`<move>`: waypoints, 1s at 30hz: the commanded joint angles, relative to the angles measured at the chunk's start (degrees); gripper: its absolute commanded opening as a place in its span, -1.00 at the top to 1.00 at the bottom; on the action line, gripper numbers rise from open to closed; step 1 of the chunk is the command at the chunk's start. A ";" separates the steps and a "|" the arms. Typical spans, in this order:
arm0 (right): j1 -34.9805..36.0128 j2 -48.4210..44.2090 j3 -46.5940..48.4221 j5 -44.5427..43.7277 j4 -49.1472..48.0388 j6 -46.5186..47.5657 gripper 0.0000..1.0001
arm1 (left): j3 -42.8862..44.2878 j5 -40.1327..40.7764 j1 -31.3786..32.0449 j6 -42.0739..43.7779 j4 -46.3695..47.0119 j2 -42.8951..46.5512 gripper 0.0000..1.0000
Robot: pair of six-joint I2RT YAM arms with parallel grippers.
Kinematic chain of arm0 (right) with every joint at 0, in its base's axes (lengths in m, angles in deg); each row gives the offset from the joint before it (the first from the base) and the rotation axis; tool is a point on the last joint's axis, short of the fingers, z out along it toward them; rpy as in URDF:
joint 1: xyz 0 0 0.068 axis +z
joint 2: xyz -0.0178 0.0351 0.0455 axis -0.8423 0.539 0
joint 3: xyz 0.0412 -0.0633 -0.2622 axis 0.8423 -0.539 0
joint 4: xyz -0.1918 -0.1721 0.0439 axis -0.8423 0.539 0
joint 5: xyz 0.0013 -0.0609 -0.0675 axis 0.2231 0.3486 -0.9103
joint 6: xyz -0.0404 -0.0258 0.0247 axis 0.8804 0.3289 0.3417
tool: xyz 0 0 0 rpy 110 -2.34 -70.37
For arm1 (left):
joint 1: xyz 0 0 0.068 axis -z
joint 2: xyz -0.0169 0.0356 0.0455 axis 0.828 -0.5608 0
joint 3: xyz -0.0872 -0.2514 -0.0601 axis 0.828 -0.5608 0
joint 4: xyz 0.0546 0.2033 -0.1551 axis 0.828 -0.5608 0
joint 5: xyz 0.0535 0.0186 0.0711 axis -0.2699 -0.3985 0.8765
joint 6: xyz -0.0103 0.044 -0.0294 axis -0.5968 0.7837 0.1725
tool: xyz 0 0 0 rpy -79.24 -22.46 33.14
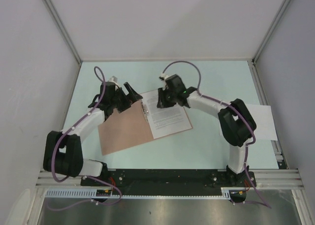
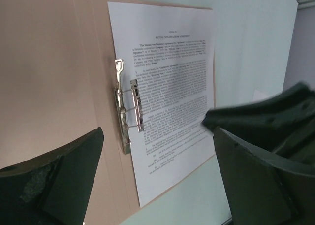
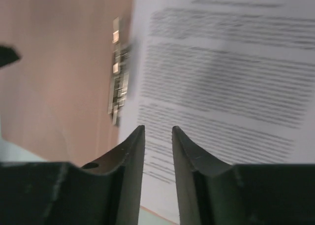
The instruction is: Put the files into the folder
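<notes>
My left fingers (image 2: 157, 136) hang spread wide and empty over the open folder (image 1: 123, 129) on the table (image 1: 216, 82); my right fingers (image 3: 157, 130), narrowly parted, hold nothing above the printed sheet (image 1: 170, 119) lying inside it; the plain sheet (image 1: 262, 119) lies well apart.

Salmon folder (image 1: 123, 129) open flat, printed sheet (image 1: 167, 117) on its right half, plain sheet (image 1: 263, 119) well apart

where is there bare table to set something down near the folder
Bare table runs along the far wall and between the folder and the arm bases. Crowded: the folder's far edge, under the left gripper and right gripper; a plain sheet lies at the right edge.
</notes>
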 commanded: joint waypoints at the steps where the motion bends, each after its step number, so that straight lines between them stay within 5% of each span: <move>1: 7.43 1.81 -0.53 -4.78 -7.68 -2.64 0.44 | 3.66 -4.32 -2.27 -1.91 4.63 -5.78 -0.99; 6: 10.34 3.66 -4.04 -6.81 -11.19 -1.06 1.00 | 7.88 -6.88 -2.71 -3.75 8.58 -13.97 -0.96; 17: 8.68 9.02 -6.07 -3.65 -12.78 -2.28 1.00 | 19.57 -5.29 -2.71 -2.53 6.66 -27.68 -0.95; 30: 7.35 9.90 -7.91 1.19 -15.24 -5.01 1.00 | 18.25 -6.17 -1.31 -3.76 9.20 -31.73 -0.96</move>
